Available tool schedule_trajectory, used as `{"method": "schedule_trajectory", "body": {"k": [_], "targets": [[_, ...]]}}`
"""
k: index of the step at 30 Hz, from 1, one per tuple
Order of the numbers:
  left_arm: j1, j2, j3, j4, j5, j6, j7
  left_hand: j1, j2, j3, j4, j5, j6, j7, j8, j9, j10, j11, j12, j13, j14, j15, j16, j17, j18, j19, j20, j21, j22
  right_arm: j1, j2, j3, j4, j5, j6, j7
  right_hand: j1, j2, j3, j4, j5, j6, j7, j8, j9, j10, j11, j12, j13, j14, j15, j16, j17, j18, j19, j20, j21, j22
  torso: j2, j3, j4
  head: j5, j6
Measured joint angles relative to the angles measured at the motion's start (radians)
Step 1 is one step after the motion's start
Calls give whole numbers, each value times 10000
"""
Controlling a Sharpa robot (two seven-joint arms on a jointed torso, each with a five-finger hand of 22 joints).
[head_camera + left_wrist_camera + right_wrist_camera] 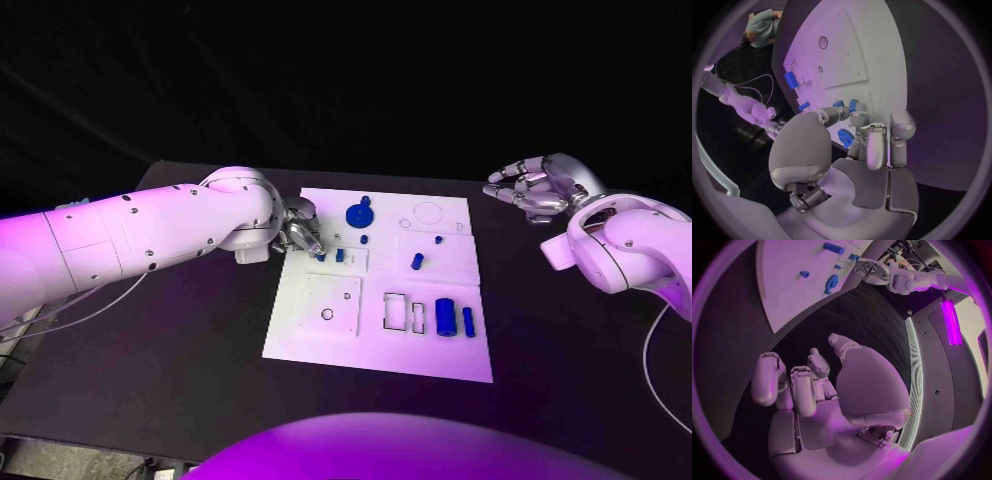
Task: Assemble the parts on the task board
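Blue parts (330,256) lying just beyond left hand (297,236) fingers (859,120), grip unclear | right hand (539,186) hovering curled, holding nothing, well off task board (378,340) | left nearer

Black table (173,360), white task board (378,345) lying flat (mid-table)

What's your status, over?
Left robot hand fingertips at small blue parts on white task board. Right robot hand off board, holding nothing. No obstruction.
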Motion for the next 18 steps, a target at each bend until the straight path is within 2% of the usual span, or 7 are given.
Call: {"method": "schedule_trajectory", "body": {"k": [8, 18], "targets": [[-36, -158, 6, 231, -50, -89, 17, 0, 0, -52, -52, 350, 21, 10, -1, -47, 108, -38, 47, 65, 0, 0, 0, 0, -1, 0, 0, 35, 34, -11, -4, 0, -5, 0, 0, 3, 0, 0, 0, 0, 0, 0, 0, 0, -1, 0, 0, 0, 1, 0, 0, 0, 0, 0, 0, 0, 0, -1, -5, -1, 6, -6, -6], [-43, -338, 33, 454, -82, -506, 101, -1, 0, -80, -80, 469, 29, 4, -11, -100, 162, -89, 86, 91, 0, 1, 0, 0, -1, 37, -37, 77, 104, -21, -15, 0, -7, 0, 0, 5, 0, 0, 0, 0, 0, 0, 0, 0, -2, 0, 0, 0, 1, 0, 0, 0, -1, 0, 0, 0, 0, -2, -8, -3, 8, -7, -6]]}}
